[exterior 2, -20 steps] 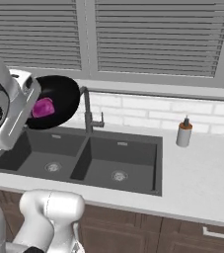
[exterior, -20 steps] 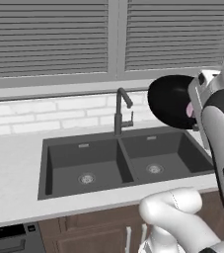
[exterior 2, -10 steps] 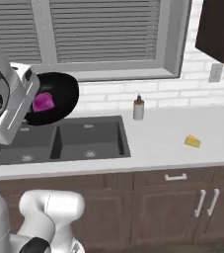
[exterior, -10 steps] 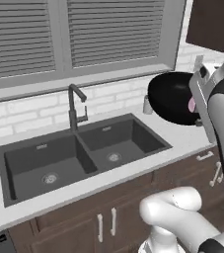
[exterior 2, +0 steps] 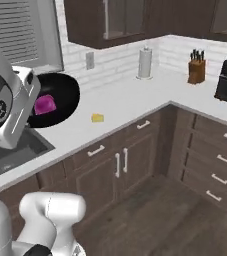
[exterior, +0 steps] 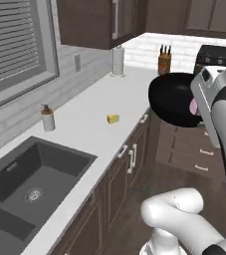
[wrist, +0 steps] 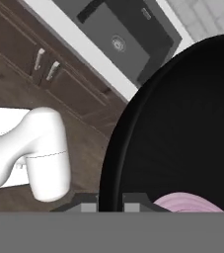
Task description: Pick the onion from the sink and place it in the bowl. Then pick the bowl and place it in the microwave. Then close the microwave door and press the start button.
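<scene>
Black bowl [exterior 2: 55, 100] pinched at its rim by the pincer [wrist: 110, 203], held in the air off the counter [exterior: 92, 119] front edge, tipped steeply on edge with open face sideways, magenta onion [exterior 2: 44, 105] inside, sink [exterior: 25, 179] behind at counter's window end

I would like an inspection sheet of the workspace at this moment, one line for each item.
Surface: white counter, running into a corner.
Job's things: black bowl held up in the air, tilted on edge; pink onion inside it; sink with nothing seen in the visible basin; black microwave on the counter past the knife block.
Clutter: small yellow piece, soap bottle, paper towel roll, knife block.
Grippers: gripper shut on the bowl's rim.
Cables: nothing seen.
Surroundings: dark wood cabinets, window blinds, wood floor.
</scene>
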